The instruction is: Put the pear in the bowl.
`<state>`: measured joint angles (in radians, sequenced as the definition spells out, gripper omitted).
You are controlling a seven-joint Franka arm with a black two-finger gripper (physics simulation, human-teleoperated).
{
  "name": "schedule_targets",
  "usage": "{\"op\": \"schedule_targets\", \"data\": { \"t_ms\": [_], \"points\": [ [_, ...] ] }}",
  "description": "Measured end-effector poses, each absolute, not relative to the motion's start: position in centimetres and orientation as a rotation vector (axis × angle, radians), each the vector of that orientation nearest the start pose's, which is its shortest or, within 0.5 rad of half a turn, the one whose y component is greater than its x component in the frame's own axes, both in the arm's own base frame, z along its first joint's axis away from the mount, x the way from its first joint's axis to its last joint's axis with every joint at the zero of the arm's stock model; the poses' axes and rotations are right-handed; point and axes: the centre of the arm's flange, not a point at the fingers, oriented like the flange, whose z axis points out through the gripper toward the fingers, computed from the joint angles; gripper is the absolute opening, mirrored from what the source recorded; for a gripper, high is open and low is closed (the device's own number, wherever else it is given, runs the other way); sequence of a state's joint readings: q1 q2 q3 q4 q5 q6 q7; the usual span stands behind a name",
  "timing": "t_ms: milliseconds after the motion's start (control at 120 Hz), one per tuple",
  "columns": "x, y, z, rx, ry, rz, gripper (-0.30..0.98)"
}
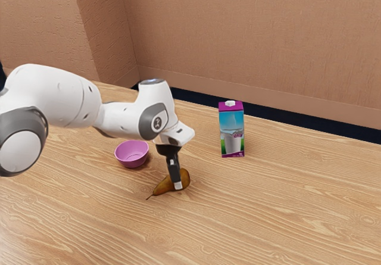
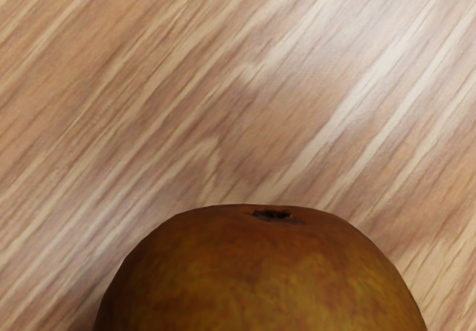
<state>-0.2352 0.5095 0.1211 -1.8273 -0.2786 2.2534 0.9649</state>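
Pink-purple in the exterior view, the bowl (image 1: 132, 160) stands upright on the wooden table (image 1: 286, 205), with the pear (image 1: 163, 186) outside it, nearby. That view gives the pear's whole length: it lies on its side, its thin stem pointing toward the exterior view's lower left and its broad end at the gripper (image 1: 177, 185). Whether the gripper is spread or clamped on the pear, I cannot tell. Well apart from the pear, toward the exterior view's right, a milk carton (image 1: 231, 131) stands upright with a purple top and a white cap. The wrist view gives the pear's broad brown end close up, with a small dark hollow and wood grain beyond.
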Motion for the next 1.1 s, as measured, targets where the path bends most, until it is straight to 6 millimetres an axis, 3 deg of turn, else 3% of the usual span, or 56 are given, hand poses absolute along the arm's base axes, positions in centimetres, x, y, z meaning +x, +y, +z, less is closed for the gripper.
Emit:
{"op": "schedule_targets", "data": {
  "t_ms": [392, 567, 742, 967, 1100],
  "points": [
    [63.8, -8.7, 25.1, -2.998, 1.368, -0.016, 0.68],
    [63.9, -8.7, 25.1, -3.003, 1.342, -0.027, 0.47],
    [64.0, -8.7, 25.2, -3.004, 1.32, -0.036, 0.38],
    [64.8, -7.9, 29.1, -2.948, 1.303, -0.095, 0.21],
    [66.2, -2.5, 32.9, -2.901, 1.179, -0.093, 0.08]
  ]
}}
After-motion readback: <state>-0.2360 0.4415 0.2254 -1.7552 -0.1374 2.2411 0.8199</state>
